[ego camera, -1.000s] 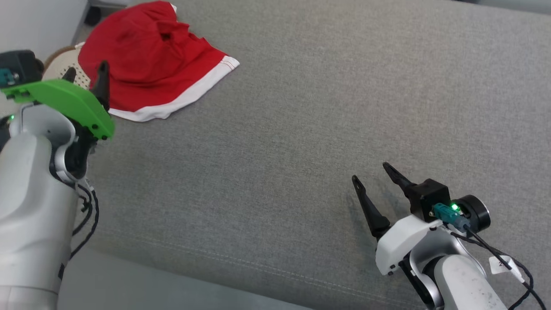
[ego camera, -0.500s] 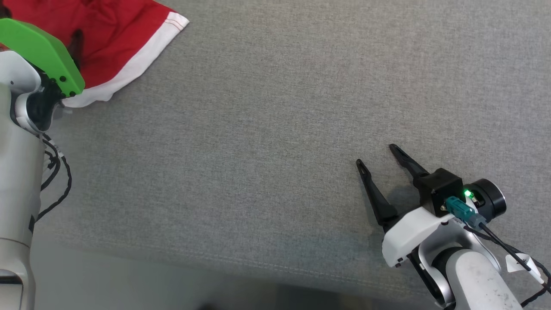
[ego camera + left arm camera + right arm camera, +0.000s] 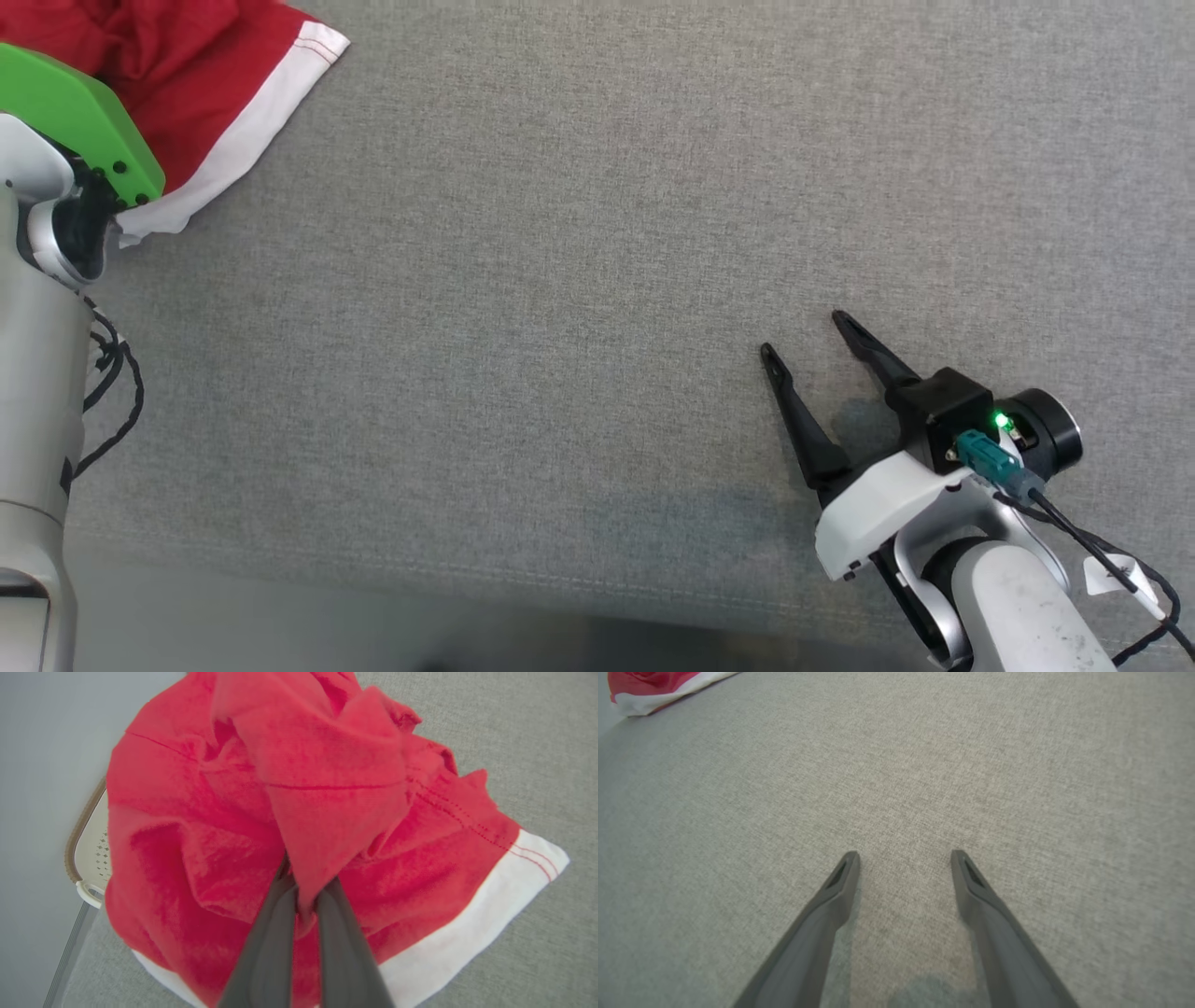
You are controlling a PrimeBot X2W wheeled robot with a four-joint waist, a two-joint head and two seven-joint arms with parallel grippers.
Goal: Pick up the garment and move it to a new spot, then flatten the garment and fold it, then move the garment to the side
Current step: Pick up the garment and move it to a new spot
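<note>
The garment (image 3: pixel 215 84) is red with a white band and lies bunched at the far left of the grey surface. In the left wrist view my left gripper (image 3: pixel 306 884) is shut on a raised fold of the garment (image 3: pixel 327 788), with the cloth pinched between the two dark fingers. In the head view those fingers are hidden behind the arm's green cover (image 3: pixel 75 112). My right gripper (image 3: pixel 801 334) stands open low over bare surface at the near right, far from the cloth. Its fingers hold nothing in the right wrist view (image 3: pixel 903 854), where a corner of the garment (image 3: pixel 649 690) lies far off.
The grey fabric surface (image 3: pixel 597 233) stretches wide between the two arms, with a stitched front edge (image 3: pixel 467 569) close to me. A cream perforated object with a brown rim (image 3: pixel 91 858) sticks out from under the garment at the surface's left end.
The head camera has shifted, so the garment sits further up and left in the picture. My left gripper has closed on a fold of the red cloth. The right gripper stays open.
</note>
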